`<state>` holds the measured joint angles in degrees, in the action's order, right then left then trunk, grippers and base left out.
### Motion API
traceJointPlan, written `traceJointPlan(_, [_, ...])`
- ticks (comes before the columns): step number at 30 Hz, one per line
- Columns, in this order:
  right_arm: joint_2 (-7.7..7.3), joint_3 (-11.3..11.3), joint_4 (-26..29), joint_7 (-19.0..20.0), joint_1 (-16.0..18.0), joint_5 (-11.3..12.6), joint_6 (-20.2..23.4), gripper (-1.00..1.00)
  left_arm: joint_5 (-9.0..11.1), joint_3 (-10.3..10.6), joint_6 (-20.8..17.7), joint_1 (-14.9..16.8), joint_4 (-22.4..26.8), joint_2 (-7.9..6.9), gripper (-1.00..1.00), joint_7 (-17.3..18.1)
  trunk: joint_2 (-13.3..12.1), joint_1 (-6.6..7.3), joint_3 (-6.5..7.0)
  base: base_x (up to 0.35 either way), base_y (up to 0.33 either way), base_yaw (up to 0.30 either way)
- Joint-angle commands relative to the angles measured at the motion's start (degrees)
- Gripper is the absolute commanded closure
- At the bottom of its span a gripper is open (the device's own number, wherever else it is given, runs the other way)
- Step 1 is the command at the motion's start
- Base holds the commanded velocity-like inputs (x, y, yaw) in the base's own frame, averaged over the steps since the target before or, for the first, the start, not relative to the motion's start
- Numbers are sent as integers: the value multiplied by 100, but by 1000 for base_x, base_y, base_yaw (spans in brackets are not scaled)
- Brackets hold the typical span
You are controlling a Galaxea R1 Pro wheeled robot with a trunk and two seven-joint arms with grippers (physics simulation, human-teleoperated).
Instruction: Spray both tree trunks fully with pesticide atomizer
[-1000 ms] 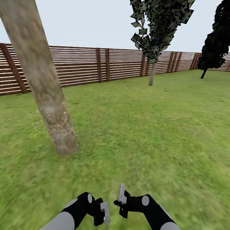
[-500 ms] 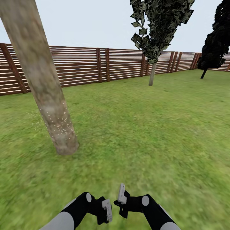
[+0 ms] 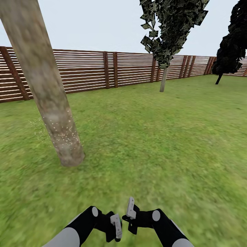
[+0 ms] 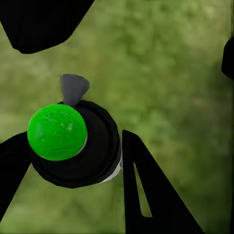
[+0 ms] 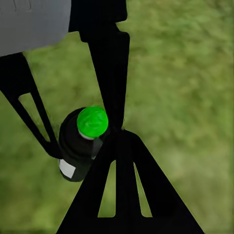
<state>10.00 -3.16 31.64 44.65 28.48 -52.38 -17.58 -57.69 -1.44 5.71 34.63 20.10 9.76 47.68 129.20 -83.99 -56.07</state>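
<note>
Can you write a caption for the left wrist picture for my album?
Left gripper holding a small black spray bottle with a bright green top above blurry grass.

A wide lawn [image 3: 154, 137] of mottled green grass covers the ground, blurred and streaky close in, smoother farther off. A fence [image 3: 89, 70] of brown horizontal slats between darker posts closes the far side and runs across the whole width, angling back toward the far right corner. Above it the sky [image 3: 103, 27] is a flat, pale grey-blue with no clouds. A near-black, narrow tree [image 3: 231, 44] stands by the fence at the far right. The light is even and soft, with no sharp shadows on the grass.
</note>
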Motion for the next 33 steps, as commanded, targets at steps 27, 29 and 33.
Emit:
traceJointPlan(27, [0,-3,0,0,0,0,0,100,72,56,265,8,-2,-1220,100,17,0,0,0,0,0,0])
traceJointPlan(29, [0,-6,0,0,0,0,0,100,-50,56,258,9,-5,-1513,100,14,0,0,0,0,0,0])
traceJointPlan(33, [0,-8,7,0,0,0,0,-100,-91,56,267,4,-6,-2194,100,22,0,0,0,0,0,0])
